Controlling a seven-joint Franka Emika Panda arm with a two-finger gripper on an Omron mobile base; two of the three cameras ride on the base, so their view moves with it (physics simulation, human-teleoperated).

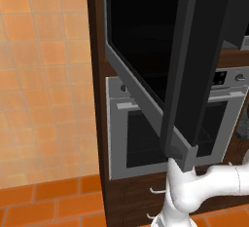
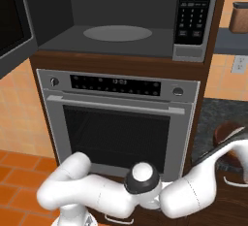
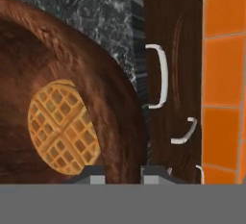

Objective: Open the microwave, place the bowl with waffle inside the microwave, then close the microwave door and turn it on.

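The microwave (image 2: 121,33) stands open, showing its dark cavity and round turntable. The microwave door (image 1: 146,41), black glass in a grey frame, is swung out to the left; its edge also shows in the right base view (image 2: 12,21). The brown bowl (image 3: 72,64) holds a round golden waffle (image 3: 62,127) and sits on the dark marble counter (image 3: 96,6), right of the oven (image 2: 225,134). My gripper (image 3: 122,176) straddles the bowl's near rim, one fingertip inside and one outside, closed on it.
The silver oven (image 2: 116,118) sits under the microwave. The microwave's keypad (image 2: 193,11) is on its right side. White drawer handles (image 3: 161,76) line the dark wood front below the counter. Orange floor tiles (image 3: 223,74) lie beyond. A brown container (image 2: 240,16) stands on a shelf.
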